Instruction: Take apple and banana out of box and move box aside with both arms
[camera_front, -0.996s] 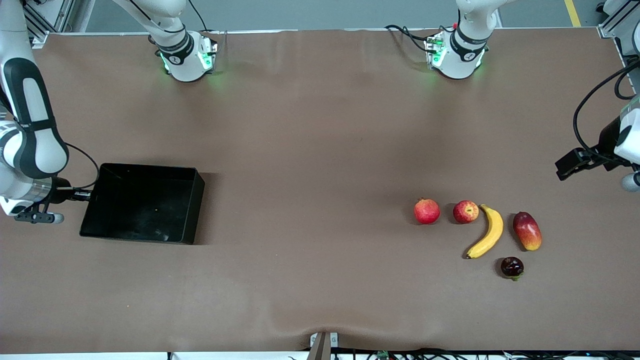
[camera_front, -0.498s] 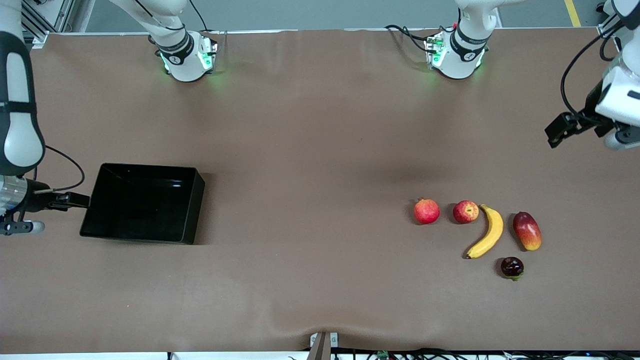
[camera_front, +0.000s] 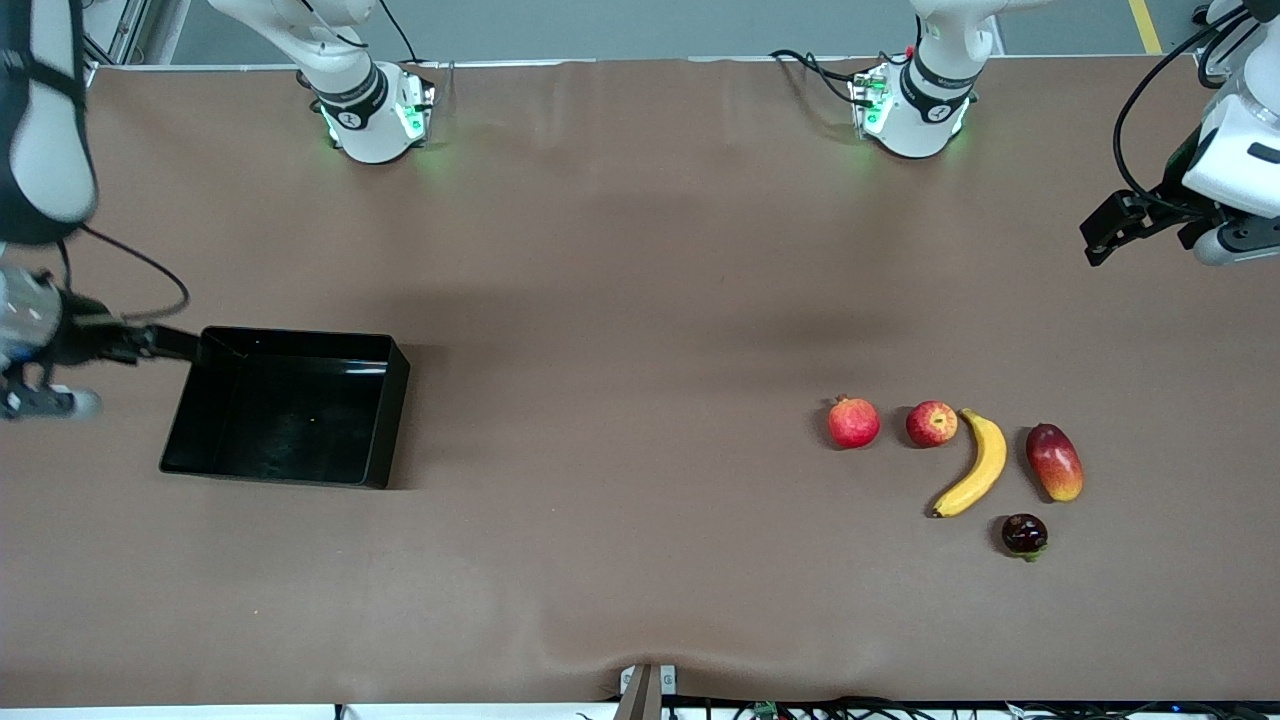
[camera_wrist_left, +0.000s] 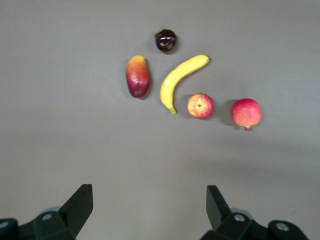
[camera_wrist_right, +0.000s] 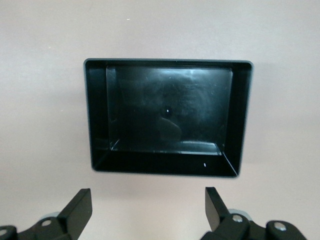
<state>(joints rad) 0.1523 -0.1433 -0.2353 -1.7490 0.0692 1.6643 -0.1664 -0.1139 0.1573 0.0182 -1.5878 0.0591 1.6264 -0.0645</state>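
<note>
The black box (camera_front: 285, 420) stands empty toward the right arm's end of the table, and its glossy floor (camera_wrist_right: 167, 117) shows in the middle of the right wrist view. My right gripper (camera_front: 175, 345) (camera_wrist_right: 148, 202) hangs open over the table just outside the box's end wall, touching nothing. The yellow banana (camera_front: 975, 465) (camera_wrist_left: 180, 80) lies beside the red apple (camera_front: 931, 423) (camera_wrist_left: 200, 106) toward the left arm's end. My left gripper (camera_front: 1100, 235) (camera_wrist_left: 150, 200) is open and empty, up over bare table at that end, well apart from the fruits.
Three more fruits lie with these. A red pomegranate (camera_front: 853, 422) is beside the apple. A red-yellow mango (camera_front: 1054, 461) is beside the banana. A small dark fruit (camera_front: 1024, 534) lies nearest the front camera. Brown cloth covers the table.
The right gripper has opened and drawn up and away from the box's end wall. The left gripper has risen and swung toward the robots' side. Box and fruits have not moved.
</note>
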